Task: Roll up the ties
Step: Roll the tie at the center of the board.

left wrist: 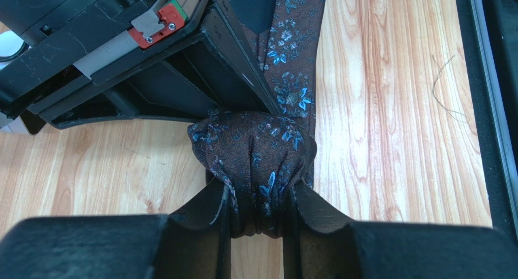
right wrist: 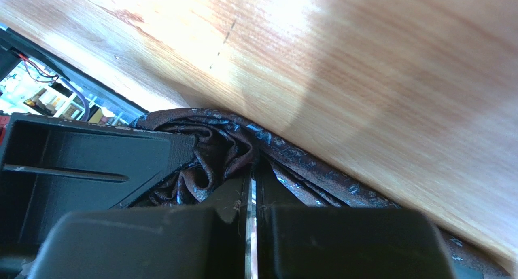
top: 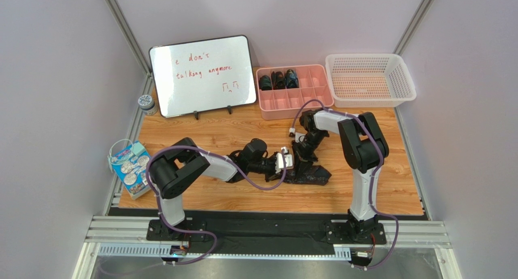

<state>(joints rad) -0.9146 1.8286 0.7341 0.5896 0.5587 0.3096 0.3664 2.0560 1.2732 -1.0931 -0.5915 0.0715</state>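
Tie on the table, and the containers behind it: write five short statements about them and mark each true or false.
1. The pink tray holds three rolled ties. True.
2. A tie lies in the white basket. False: no tie shows in it.
3. The left gripper stands wide open above the tie. False: its fingers squeeze the tie's rolled end from both sides.
4. The right gripper is closed at the tie's fabric. True.
5. The tie being rolled is plain red. False: it is dark with a blue flower pattern.
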